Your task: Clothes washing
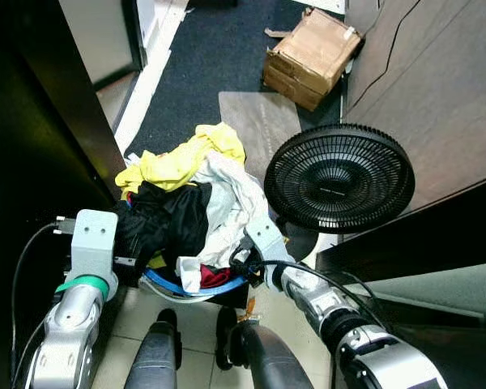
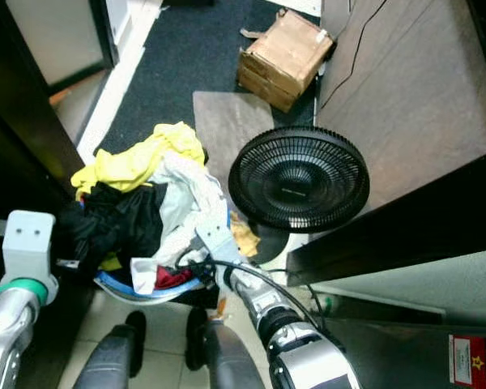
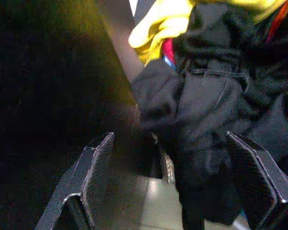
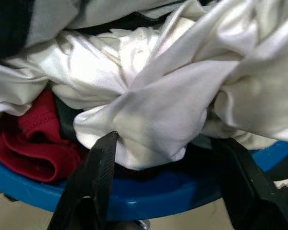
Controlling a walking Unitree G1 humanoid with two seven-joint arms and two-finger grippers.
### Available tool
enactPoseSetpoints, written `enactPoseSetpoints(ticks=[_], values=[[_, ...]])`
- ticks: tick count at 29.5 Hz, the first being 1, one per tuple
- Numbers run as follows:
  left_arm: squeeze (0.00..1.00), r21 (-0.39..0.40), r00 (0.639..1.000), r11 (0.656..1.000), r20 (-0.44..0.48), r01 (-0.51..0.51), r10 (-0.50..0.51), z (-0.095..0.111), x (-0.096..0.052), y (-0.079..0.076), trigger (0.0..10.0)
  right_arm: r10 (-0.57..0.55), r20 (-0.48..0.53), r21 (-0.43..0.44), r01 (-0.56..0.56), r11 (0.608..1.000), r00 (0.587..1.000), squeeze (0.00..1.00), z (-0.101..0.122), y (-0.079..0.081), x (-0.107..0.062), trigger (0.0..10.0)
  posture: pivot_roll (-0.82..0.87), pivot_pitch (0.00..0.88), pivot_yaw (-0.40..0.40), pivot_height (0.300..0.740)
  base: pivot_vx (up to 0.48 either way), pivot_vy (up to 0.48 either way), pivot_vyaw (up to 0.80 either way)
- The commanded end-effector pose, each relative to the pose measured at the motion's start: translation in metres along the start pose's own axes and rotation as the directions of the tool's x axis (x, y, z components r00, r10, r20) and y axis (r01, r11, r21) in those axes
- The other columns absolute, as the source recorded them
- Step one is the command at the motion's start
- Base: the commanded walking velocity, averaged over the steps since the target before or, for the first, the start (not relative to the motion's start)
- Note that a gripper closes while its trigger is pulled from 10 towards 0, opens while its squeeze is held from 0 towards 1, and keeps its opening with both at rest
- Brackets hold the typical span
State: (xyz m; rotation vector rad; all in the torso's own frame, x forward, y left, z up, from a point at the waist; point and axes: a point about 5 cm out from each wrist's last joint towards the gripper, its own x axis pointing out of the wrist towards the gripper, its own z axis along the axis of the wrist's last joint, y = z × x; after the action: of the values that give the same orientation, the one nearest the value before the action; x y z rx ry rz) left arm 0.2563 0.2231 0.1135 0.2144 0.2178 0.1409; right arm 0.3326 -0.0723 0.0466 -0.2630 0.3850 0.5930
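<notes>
**Laundry basket in a narrow passage**

Nearest, both arms reach down to a blue basket heaped with clothes, above pale floor tiles. The left gripper sits at the basket's left side, fingers spread wide around a black garment; whether they touch the rim cannot be told. The right gripper sits at the right side, fingers apart, a white garment bulging between them over the blue rim, a red cloth just beside.

A dark panel runs tight along the left edge of the basket. On the right, a black fan stands just beside the pile, with a dark ledge behind it.

A yellow garment tops the far side. Beyond lie a grey mat, dark carpet and a cardboard box.
</notes>
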Motion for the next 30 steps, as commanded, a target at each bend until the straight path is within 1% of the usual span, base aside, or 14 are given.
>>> enactPoseSetpoints(ticks=[1,9,14,16,19,21,22,23,24,25,26,28,29,30], values=[[0.00,-0.011,0.999,1.000,-0.048,-0.017,0.017,-0.011,-0.005,0.002,10.0,-0.013,-0.085,0.047,0.017,0.999,0.996,0.00,-0.024,0.004,-0.005,0.0,0.10,0.435,-0.150,0.740,0.000,0.000,0.00],[0.00,-0.015,0.998,0.999,-0.058,-0.030,0.029,-0.010,-0.007,0.002,10.0,-0.058,-0.049,0.043,0.060,0.997,0.997,0.00,-0.013,0.002,-0.001,0.0,0.11,0.426,-0.152,0.740,0.000,0.000,0.00],[0.00,-0.016,0.997,0.999,-0.071,-0.033,0.031,-0.011,-0.008,0.001,10.0,-0.102,-0.008,0.070,0.103,0.992,0.995,0.00,-0.003,-0.009,-0.002,0.0,0.10,0.410,-0.151,0.740,0.000,0.000,0.00],[0.00,-0.017,0.997,0.999,-0.074,-0.033,0.031,-0.012,-0.008,0.001,10.0,-0.128,0.039,0.108,0.123,0.987,0.991,0.00,0.007,-0.016,-0.001,0.0,0.10,0.403,-0.150,0.740,0.000,0.000,0.00],[0.00,-0.017,0.997,0.999,-0.075,-0.033,0.031,-0.012,-0.007,0.001,10.0,-0.139,0.059,0.125,0.131,0.983,0.988,0.00,0.013,-0.019,-0.001,0.0,0.10,0.403,-0.150,0.740,0.000,0.000,0.00],[0.00,-0.017,0.997,0.999,-0.076,-0.032,0.031,-0.012,-0.006,0.000,10.0,-0.150,0.100,0.148,0.134,0.980,0.984,0.00,0.022,-0.023,-0.001,0.0,0.10,0.389,-0.148,0.740,0.000,0.000,0.00],[0.00,-0.018,0.997,0.999,-0.074,-0.033,0.031,-0.011,-0.003,0.000,10.0,-0.171,0.174,0.185,0.138,0.973,0.970,0.00,0.039,-0.031,-0.001,0.0,0.09,0.375,-0.146,0.740,0.000,0.000,0.00],[0.00,-0.018,0.997,0.999,-0.074,-0.033,0.031,-0.011,-0.003,0.000,10.0,-0.171,0.174,0.185,0.138,0.973,0.970,0.00,0.039,-0.031,-0.001,0.0,0.09,0.375,-0.146,0.740,0.000,0.000,0.00],[0.00,-0.019,0.997,0.999,-0.070,-0.034,0.033,-0.009,0.000,0.000,10.0,-0.208,0.268,0.233,0.146,0.962,0.941,0.00,0.061,-0.044,-0.005,0.0,0.09,0.356,-0.142,0.740,0.000,0.000,0.00],[0.00,-0.019,0.997,0.999,-0.070,-0.034,0.033,-0.009,0.000,0.000,10.0,-0.208,0.268,0.233,0.146,0.962,0.941,0.00,0.061,-0.044,-0.005,0.0,0.09,0.356,-0.142,0.740,0.000,0.000,0.00],[0.00,-0.020,0.997,0.999,-0.067,-0.036,0.035,-0.008,0.004,0.001,10.0,-0.243,0.347,0.272,0.151,0.950,0.906,0.00,0.080,-0.057,-0.010,0.0,0.09,0.342,-0.135,0.740,0.000,0.000,0.00],[0.00,-0.020,0.997,0.999,-0.067,-0.036,0.035,-0.008,0.004,0.001,10.0,-0.243,0.347,0.272,0.151,0.950,0.906,0.00,0.080,-0.057,-0.010,0.0,0.09,0.342,-0.135,0.740,0.000,0.000,0.00],[0.00,-0.020,0.997,0.999,-0.063,-0.038,0.036,-0.007,0.006,0.001,10.0,-0.275,0.407,0.303,0.156,0.940,0.871,0.00,0.094,-0.068,-0.016,0.0,0.09,0.337,-0.134,0.740,0.000,0.000,0.00],[0.00,-0.018,0.998,0.999,-0.055,-0.036,0.035,-0.005,0.010,0.002,10.0,-0.337,0.475,0.348,0.178,0.920,0.813,0.00,0.113,-0.088,-0.028,0.0,0.08,0.298,-0.114,0.740,0.000,0.000,0.00]])
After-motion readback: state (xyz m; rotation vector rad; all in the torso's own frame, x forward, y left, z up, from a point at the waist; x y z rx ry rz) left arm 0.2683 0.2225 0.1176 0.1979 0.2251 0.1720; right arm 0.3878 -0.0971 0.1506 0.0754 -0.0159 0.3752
